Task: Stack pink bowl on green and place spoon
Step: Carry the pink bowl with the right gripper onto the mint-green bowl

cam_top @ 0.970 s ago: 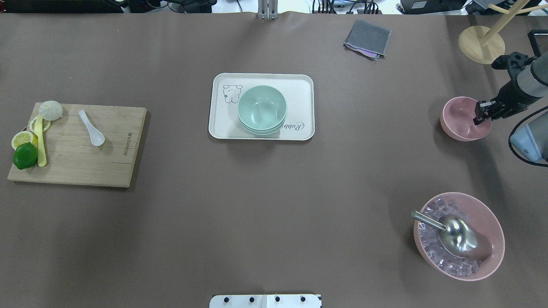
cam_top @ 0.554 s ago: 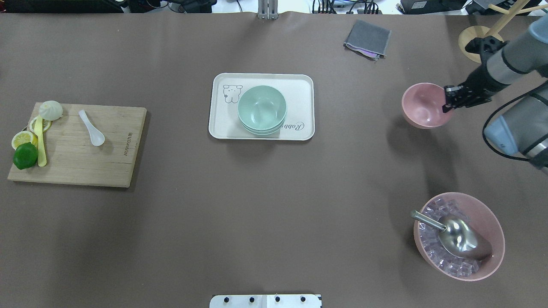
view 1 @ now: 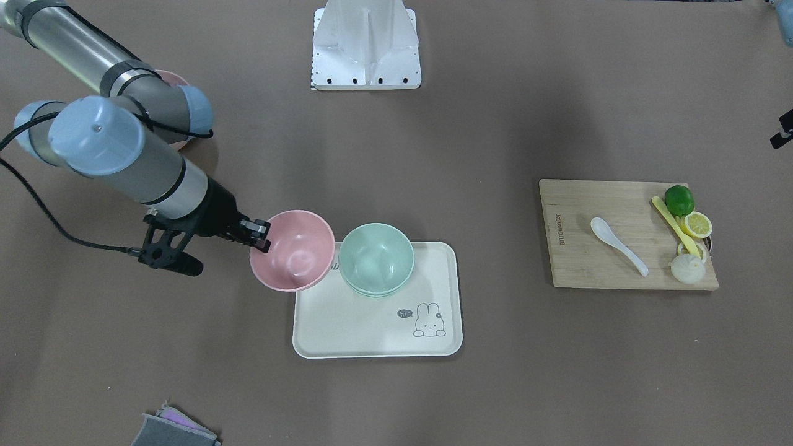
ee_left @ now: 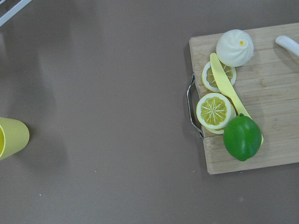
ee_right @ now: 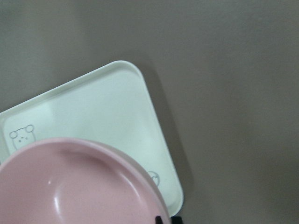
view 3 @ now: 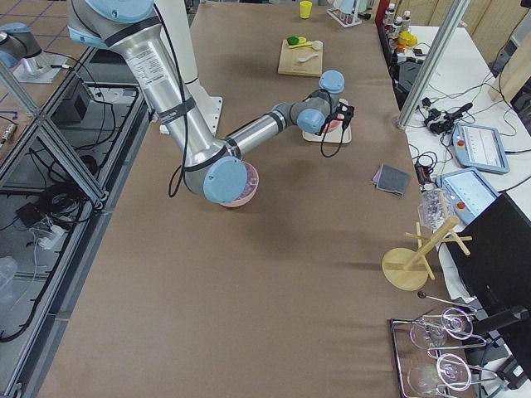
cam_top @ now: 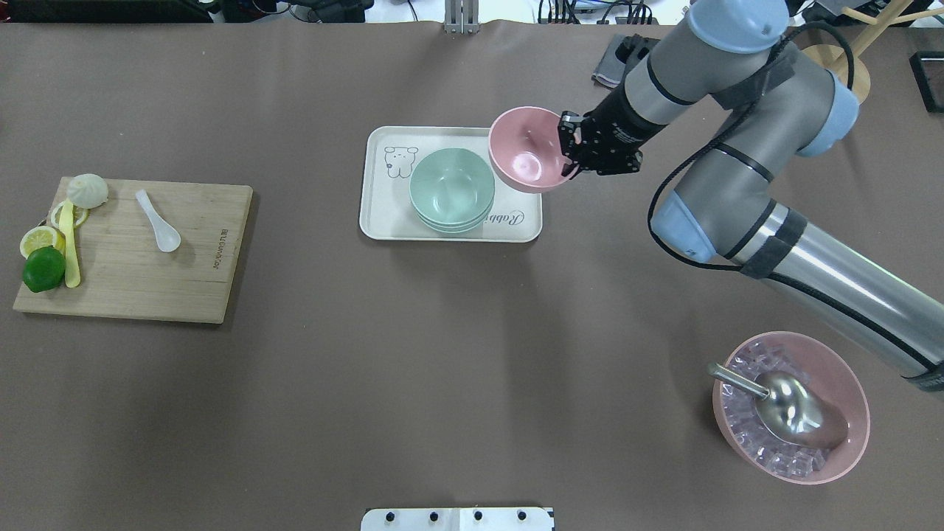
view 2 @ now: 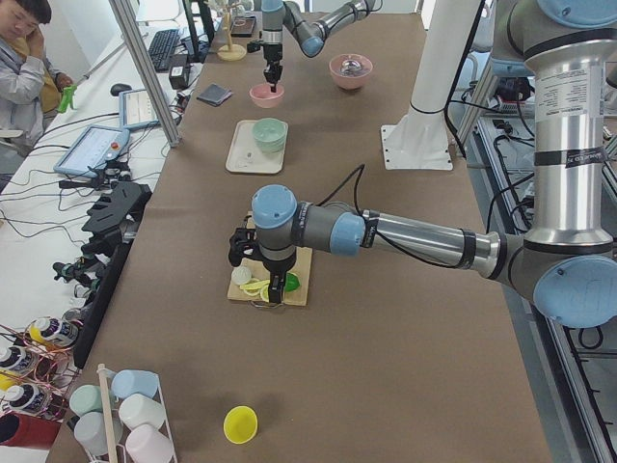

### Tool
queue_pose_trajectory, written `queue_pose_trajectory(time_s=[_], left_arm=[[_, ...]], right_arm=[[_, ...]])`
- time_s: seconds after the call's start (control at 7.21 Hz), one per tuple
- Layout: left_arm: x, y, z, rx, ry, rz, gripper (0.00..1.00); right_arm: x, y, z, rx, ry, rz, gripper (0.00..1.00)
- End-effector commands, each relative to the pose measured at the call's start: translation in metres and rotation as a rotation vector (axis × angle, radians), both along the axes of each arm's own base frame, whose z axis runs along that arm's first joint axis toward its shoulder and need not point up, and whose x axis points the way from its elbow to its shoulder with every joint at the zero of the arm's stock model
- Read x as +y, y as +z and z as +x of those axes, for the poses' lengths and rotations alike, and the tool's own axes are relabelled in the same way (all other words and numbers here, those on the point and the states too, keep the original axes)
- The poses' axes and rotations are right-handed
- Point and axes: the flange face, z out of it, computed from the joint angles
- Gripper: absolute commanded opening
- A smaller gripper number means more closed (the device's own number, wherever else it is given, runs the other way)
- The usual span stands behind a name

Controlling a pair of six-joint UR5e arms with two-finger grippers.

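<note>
My right gripper [cam_top: 571, 151] is shut on the rim of the pink bowl [cam_top: 525, 151]. It holds the bowl in the air over the right edge of the white tray [cam_top: 380, 221], right beside the stacked green bowls [cam_top: 451, 189]. The front-facing view shows the pink bowl [view 1: 292, 249] next to the green bowls [view 1: 376, 258], not over them. A white spoon [cam_top: 158, 220] lies on the wooden cutting board [cam_top: 147, 284] at the left. My left gripper [view 2: 274, 292] hangs just past the outer end of that board and shows in the exterior left view and at the right edge of the front-facing view. It is open.
A large pink bowl of ice cubes with a metal scoop [cam_top: 790, 407] stands at the front right. A grey cloth [view 1: 173, 430] and a wooden stand [cam_top: 848, 63] are at the far right. A lime [cam_top: 43, 268], lemon slices, a bun and a yellow knife lie on the board.
My right gripper has lifted the pink bowl and carried it left, from the table's right side to above the tray's right edge. The spoon and the green bowls have not moved.
</note>
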Motion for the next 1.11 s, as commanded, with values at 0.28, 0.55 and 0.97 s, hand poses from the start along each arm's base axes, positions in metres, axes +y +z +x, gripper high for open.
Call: queue_pose_trajectory(time_s=[0.28, 0.55, 0.97], left_arm=[[-0.006, -0.012, 0.047, 0.021, -0.011, -0.047, 0.98], [-0.007, -0.01, 0.047, 0.022, -0.014, -0.048, 0.98], [-0.033, -0.013, 0.109, 0.012, -0.033, -0.158, 0.97]], right_arm=[[0.027, -0.066, -0.087, 0.011, 0.112, 0.004, 0.0], [0.026, -0.057, -0.097, 0.03, 0.123, 0.007, 0.0], [0.031, -0.053, -0.108, 0.041, 0.126, 0.011, 0.0]])
